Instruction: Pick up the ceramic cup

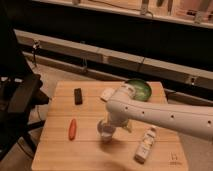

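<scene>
Camera view: a light wooden table point(60, 150) with visible grain, seen from above and in front. A smooth white arm point(165, 116) reaches in from the right and bends down to the gripper point(106, 130) near the table's middle. The ceramic cup point(105, 137), small, white and round, sits on the table directly under the gripper and touching it. Whether the gripper has closed on it cannot be told. The cup appears to stand upright, rim up, with its long axis vertical.

A round green bowl point(141, 90) lies at the far right. A white labelled bottle point(145, 145) lies on its side at the near right. A flat black block point(78, 95) lies far left, and a slim orange-red piece point(72, 128) lies left of the cup.
</scene>
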Controlling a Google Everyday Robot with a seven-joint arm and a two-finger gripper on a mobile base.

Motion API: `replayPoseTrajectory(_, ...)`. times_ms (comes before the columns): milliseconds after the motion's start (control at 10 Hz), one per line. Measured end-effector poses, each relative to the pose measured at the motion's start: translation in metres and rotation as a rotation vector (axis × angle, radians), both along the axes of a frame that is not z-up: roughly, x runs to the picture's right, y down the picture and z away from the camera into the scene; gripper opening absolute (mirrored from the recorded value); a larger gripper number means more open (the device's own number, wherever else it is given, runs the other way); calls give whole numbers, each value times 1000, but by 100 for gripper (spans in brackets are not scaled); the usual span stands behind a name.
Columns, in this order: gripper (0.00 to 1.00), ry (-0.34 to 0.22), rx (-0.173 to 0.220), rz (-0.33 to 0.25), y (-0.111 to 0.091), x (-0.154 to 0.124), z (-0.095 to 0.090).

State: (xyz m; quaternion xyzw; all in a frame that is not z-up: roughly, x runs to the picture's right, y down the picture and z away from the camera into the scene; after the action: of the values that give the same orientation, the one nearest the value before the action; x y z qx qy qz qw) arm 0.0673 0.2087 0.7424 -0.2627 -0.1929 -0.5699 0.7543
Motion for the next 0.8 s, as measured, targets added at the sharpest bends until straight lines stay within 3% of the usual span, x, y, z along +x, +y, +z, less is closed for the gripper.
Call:
replayPoseTrajectory(300,80,-24,27,-4,-3,-6,6)
replayPoseTrajectory(600,66,-25,24,0,-14,-4,-5)
replayPoseTrajectory(800,54,-21,21,-9,-7,-4,4)
